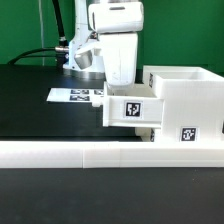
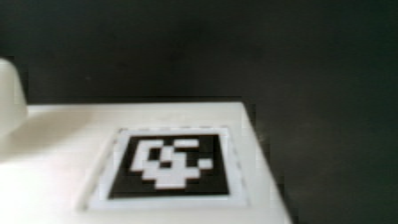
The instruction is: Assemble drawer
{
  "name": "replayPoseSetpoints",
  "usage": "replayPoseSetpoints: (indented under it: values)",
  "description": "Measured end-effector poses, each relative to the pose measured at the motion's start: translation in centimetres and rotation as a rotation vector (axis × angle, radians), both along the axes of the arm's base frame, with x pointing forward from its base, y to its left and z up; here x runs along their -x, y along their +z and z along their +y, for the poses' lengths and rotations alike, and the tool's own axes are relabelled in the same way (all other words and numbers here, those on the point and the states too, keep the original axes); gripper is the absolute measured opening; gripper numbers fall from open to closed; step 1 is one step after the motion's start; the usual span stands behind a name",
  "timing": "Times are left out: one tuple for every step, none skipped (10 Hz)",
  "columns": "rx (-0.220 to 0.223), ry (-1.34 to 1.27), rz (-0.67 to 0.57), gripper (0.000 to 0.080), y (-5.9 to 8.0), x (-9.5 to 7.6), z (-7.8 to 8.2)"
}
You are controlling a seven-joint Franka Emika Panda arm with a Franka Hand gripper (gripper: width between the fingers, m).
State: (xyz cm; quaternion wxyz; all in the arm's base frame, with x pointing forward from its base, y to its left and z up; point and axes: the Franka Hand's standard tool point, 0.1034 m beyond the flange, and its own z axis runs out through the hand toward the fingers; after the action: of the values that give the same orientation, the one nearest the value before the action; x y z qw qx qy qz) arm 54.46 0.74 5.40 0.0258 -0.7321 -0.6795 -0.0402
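The big white drawer housing point(image 1: 190, 98) stands at the exterior view's right, with a tag low on its front point(image 1: 187, 133). A small white drawer box point(image 1: 131, 108) with a tag juts out of the housing toward the exterior view's left. My gripper point(image 1: 117, 78) reaches down into that box. Its fingers are hidden, so I cannot tell whether it is open or shut. In the wrist view a white tagged face of a drawer part point(image 2: 171, 160) fills the lower half, close up and blurred. No fingers show there.
The marker board point(image 1: 78, 96) lies flat on the black table point(image 1: 40, 110), to the exterior view's left of the gripper. A long low white rail point(image 1: 100, 152) runs across the front. A green backdrop stands behind. A white rounded edge point(image 2: 9, 92) shows in the wrist view.
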Motion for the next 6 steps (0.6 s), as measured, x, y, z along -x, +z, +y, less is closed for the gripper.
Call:
replayPoseSetpoints:
  values:
    - [0.001,-0.002,0.000,0.0042,-0.01,0.00,-0.13]
    - [0.001,-0.002,0.000,0.0042,-0.02,0.00,-0.14]
    - [0.001,-0.003,0.000,0.0042,-0.03,0.00,-0.15]
    - [0.001,-0.002,0.000,0.0042,-0.03,0.00,-0.15]
    - [0.000,0.003,0.000,0.0042,-0.07,0.04,-0.13]
    - [0.000,0.004,-0.002,0.0042,-0.09,0.06,-0.12]
